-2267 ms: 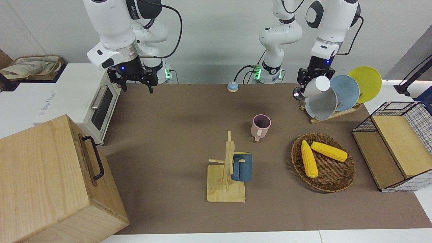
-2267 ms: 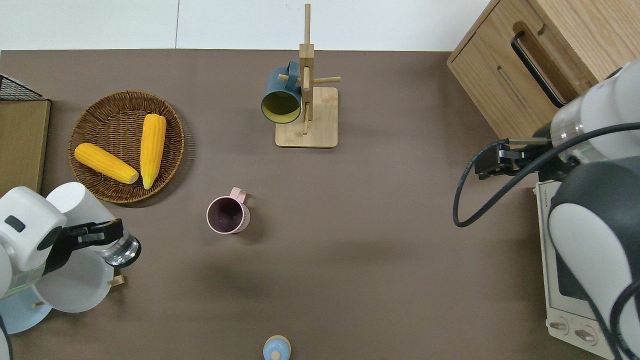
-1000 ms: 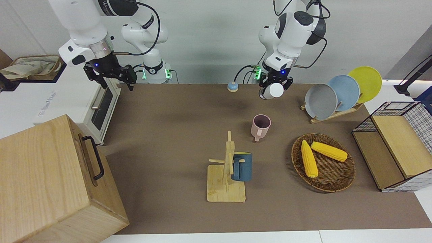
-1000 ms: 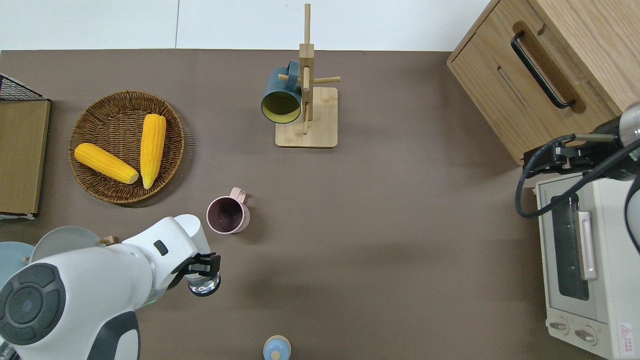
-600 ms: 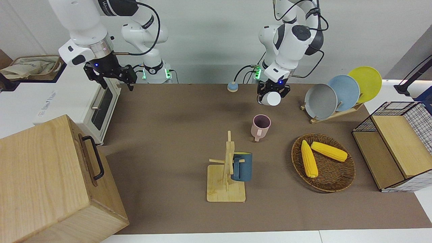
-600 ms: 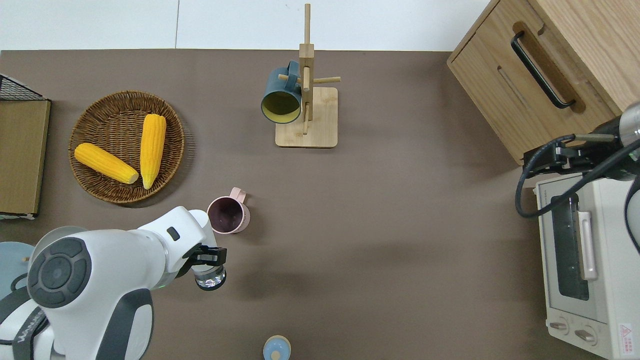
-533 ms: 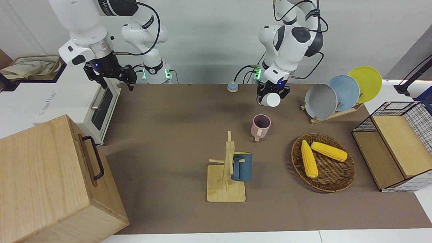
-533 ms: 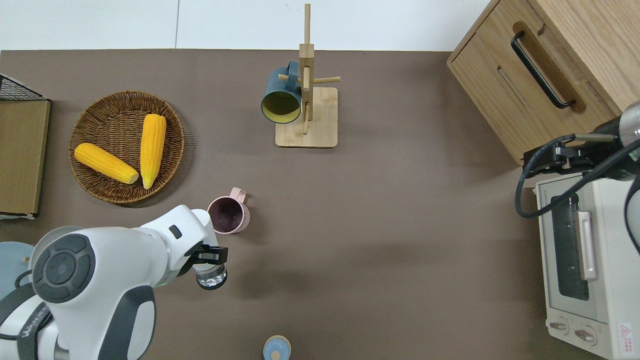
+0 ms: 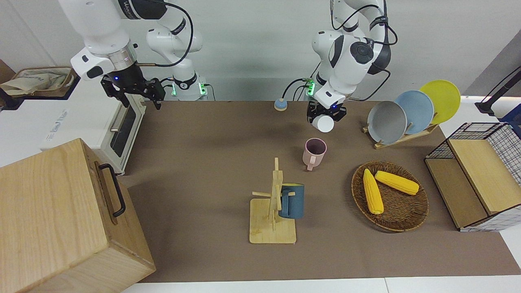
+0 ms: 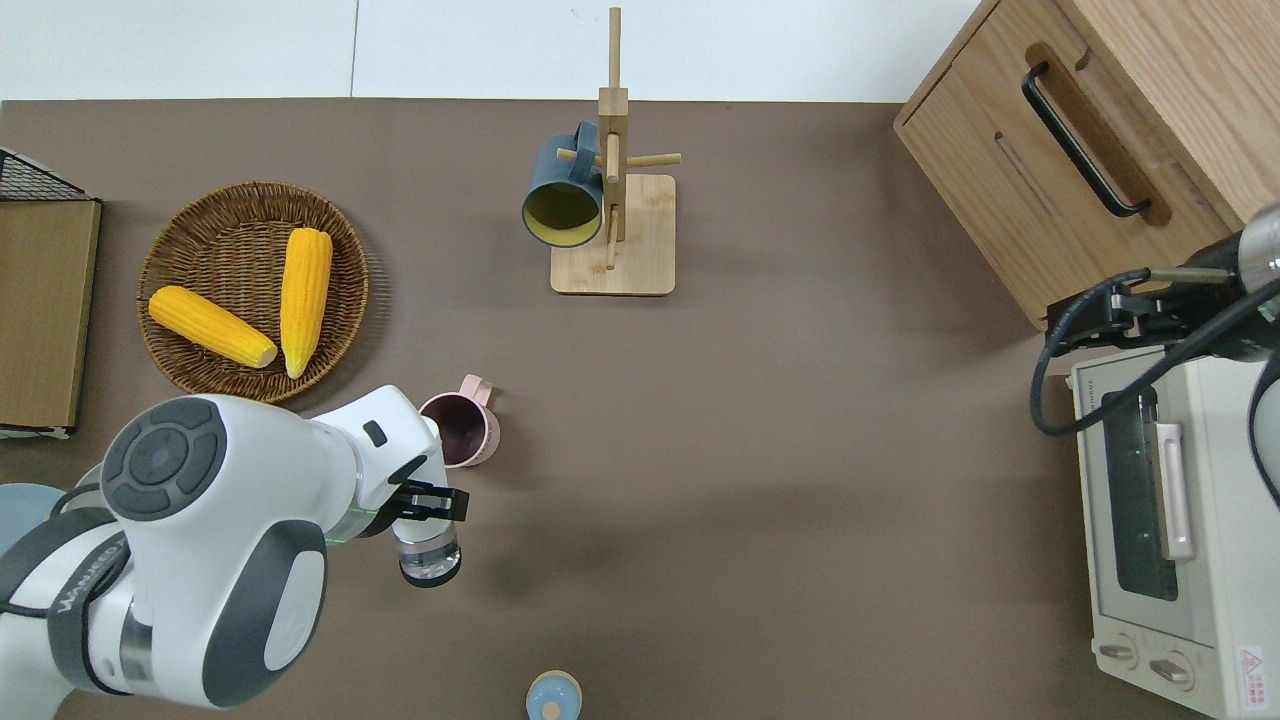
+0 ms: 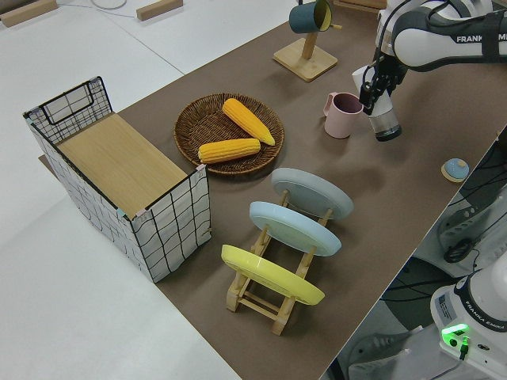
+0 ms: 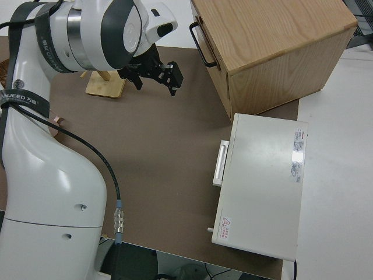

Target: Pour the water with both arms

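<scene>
My left gripper is shut on a bottle with a clear base and a white top. It holds the bottle tilted in the air, just beside the pink mug on the robots' side. The white top points toward the mug and the clear base points toward the robots. In the overhead view my left arm covers part of the mug. The mug stands upright on the brown mat, handle away from the robots. My right gripper is open, empty and parked; it also shows in the right side view.
A blue mug hangs on a wooden mug tree. A wicker basket holds two corn cobs. A plate rack with three plates, a wire crate, a wooden box, a toaster oven and a small blue bell stand around.
My left arm has carried the bottle from over the plate rack to beside the pink mug and edged closer to it. My right arm drew back toward the oven, then stayed still.
</scene>
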`<state>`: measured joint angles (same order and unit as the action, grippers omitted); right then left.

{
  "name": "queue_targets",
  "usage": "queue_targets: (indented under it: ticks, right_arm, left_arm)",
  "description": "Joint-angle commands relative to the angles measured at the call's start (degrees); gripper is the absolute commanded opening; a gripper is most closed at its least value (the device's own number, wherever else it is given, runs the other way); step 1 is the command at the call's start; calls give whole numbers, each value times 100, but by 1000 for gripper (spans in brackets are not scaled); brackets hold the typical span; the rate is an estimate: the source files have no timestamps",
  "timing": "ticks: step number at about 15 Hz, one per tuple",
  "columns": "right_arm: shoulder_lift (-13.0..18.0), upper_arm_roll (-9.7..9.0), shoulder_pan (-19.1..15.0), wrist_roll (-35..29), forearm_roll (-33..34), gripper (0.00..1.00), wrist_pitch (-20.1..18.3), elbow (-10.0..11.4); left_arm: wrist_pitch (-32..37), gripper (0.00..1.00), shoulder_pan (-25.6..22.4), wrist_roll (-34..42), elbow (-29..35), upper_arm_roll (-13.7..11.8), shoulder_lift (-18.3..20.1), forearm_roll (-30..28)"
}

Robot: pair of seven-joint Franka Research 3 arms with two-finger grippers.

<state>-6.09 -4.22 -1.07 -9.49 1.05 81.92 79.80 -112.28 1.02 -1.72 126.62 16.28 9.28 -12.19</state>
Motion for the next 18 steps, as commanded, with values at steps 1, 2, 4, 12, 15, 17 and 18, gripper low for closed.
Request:
queue_targets:
  ticks: [1,2,4,12,15,17,18]
  right_arm:
    - [100,-18,-51,88,-123,992,43,106]
    - [100,-18,-51,88,-114,992,34,115]
    - [100,-18,-51,88,-114,992,43,106]
    - [100,-18,-51,88,-114,992,43,106]
    - [100,-18,-51,88,-114,992,43,106]
    - [100,-18,-51,88,-114,992,34,106]
    - [100,-18,-51,88,-114,992,43,106]
  left_arm:
    - [593,0,12,-75,-463,-19,-233,120]
    - [680,0,-5,-74,-463,-19,-277,120]
    - [777,0,-14,-83,-463,-19,-382,207]
    - [1490,0,-58,-232,-1122,-54,-1120,234]
    - [1533,0,-23,-276,-1175,-46,-1262,410]
    - [1726,0,-6,-321,-1349,-46,-1297,410]
    - [1901,0,-6,-347,-1516,-37,-1306,410]
